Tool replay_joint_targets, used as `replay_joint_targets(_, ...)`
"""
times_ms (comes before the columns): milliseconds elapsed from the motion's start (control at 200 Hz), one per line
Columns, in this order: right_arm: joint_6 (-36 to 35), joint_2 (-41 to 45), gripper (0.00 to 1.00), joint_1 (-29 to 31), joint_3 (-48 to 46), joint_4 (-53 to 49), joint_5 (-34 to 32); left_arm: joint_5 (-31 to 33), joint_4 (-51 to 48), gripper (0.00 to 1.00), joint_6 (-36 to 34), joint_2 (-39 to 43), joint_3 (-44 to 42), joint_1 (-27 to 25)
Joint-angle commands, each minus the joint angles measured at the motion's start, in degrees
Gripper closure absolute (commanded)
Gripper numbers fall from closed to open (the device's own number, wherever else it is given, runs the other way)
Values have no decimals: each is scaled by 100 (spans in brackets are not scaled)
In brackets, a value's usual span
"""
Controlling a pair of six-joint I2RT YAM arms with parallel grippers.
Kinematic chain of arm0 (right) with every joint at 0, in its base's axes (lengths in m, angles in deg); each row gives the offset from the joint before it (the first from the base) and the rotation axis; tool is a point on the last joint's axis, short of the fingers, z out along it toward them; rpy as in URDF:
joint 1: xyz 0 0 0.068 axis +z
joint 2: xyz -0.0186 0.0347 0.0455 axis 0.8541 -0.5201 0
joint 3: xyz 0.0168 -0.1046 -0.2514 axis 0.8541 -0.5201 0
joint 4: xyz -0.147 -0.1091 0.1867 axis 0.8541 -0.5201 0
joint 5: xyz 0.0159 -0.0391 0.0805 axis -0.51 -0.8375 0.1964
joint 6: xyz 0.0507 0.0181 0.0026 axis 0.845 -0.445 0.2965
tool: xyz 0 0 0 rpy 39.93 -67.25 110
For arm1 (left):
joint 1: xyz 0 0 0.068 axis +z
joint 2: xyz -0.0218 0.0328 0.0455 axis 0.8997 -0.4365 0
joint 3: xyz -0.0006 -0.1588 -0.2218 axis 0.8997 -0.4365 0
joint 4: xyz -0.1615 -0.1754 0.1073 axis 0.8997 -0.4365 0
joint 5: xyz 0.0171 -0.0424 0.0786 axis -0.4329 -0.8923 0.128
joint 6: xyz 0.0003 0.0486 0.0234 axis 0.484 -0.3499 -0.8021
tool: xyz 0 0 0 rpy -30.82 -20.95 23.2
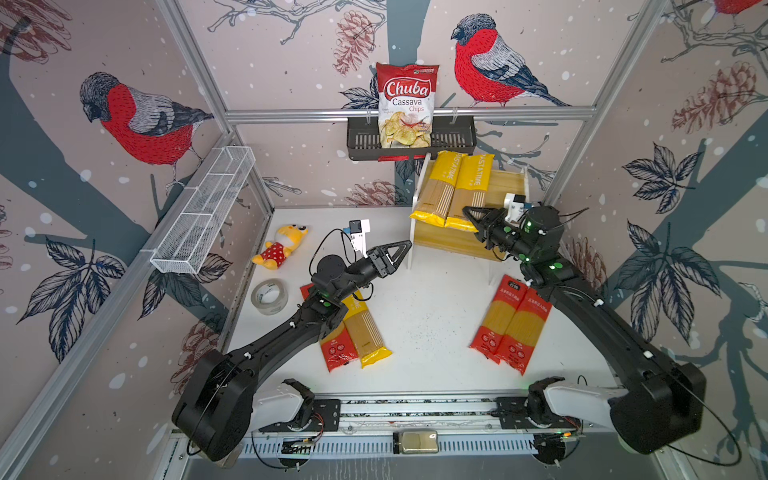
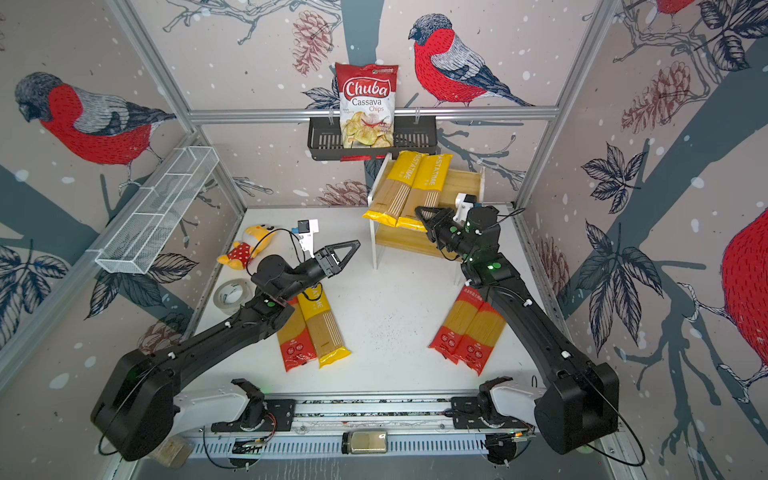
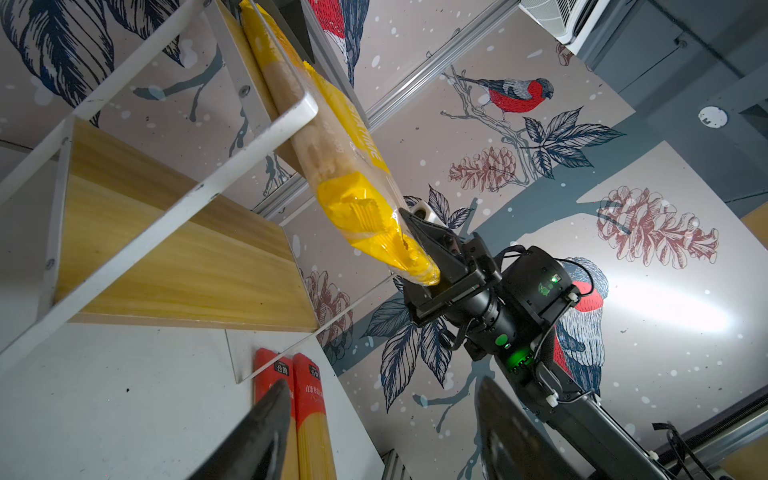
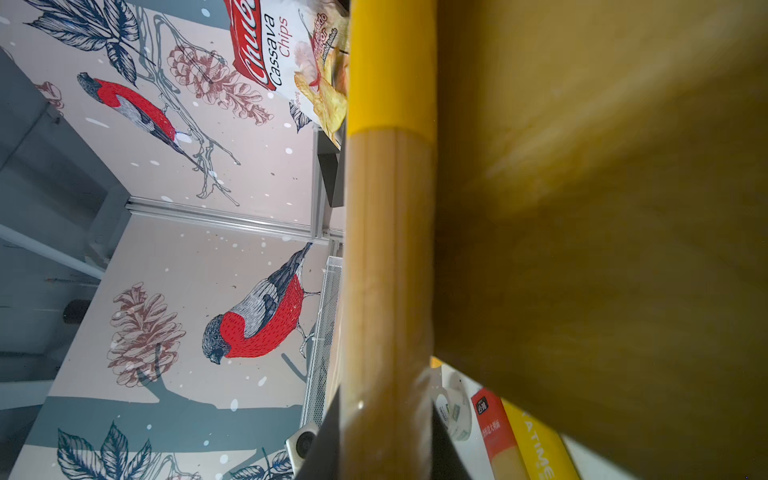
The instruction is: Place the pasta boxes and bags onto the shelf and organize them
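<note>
White table [image 1: 428,299], bird-print walls [image 1: 291,62] | yellow packet [image 1: 471,189] on wooden shelf [image 1: 509,183], clear window | right tool [image 1: 471,216] clamped on it | left tool [image 1: 405,245] apart

glossy plastic pasta packet [image 1: 471,185], smooth wooden shelf [image 1: 509,183]

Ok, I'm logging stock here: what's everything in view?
Light wooden two-tier shelf: one, white-sided, table's back right.
Yellow PASTATIME spaghetti packets: three, yellow, two on shelf's top board, one on table.
Red-ended spaghetti packets: three, flat on table.
Red-white chips bag: one, in black slotted basket, back rail.
White wire mesh basket: one, left wall.
Yellow plush toy, clear tape roll: one each, table's left.
Left tool: black, open, empty.
Right tool: black, shut on a shelved yellow packet's end.
</note>
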Motion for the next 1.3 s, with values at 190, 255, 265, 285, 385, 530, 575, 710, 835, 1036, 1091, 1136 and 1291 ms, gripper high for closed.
replay_joint_targets(190,-5,405,43,4,-460,749,171,-22,255,30,-71,25,-48,-13)
replay_joint_targets(255,-82,587,40,52,-574,561,86,-43,249,30,-77,34,-88,-37)
replay_joint_targets(265,-91,629,39,60,-602,533,63,-52,242,30,-78,31,-91,-42)
replay_joint_targets(285,-109,704,39,90,-651,469,-2,-58,236,30,-86,38,-109,-54)
replay_joint_targets(385,-210,1034,37,446,-937,259,-515,28,70,30,-250,126,-189,-164)
replay_joint_targets(530,-472,1152,37,1089,-998,-251,-1400,304,-364,30,-704,200,-180,-471)
replay_joint_targets(575,-467,1150,37,1204,-1020,-328,-1687,322,-379,30,-730,153,-172,-535)
replay_joint_targets(710,-370,1092,38,1185,-1186,232,-1743,314,-329,31,-732,38,-112,-714)
replay_joint_targets(835,-480,934,40,1098,-940,220,-1782,354,-391,30,-806,5,-48,-811)
replay_joint_targets(1036,-462,740,47,808,-824,427,-1585,376,-413,30,-838,19,-49,-823)
replay_joint_targets(1091,-485,736,52,747,-800,424,-1547,385,-436,30,-851,22,-48,-824)
replay_joint_targets(1136,-496,742,55,690,-801,434,-1453,393,-458,30,-880,27,-49,-826)
replay_joint_targets(1291,-483,789,54,511,-800,388,-1056,407,-490,30,-923,5,-48,-820)
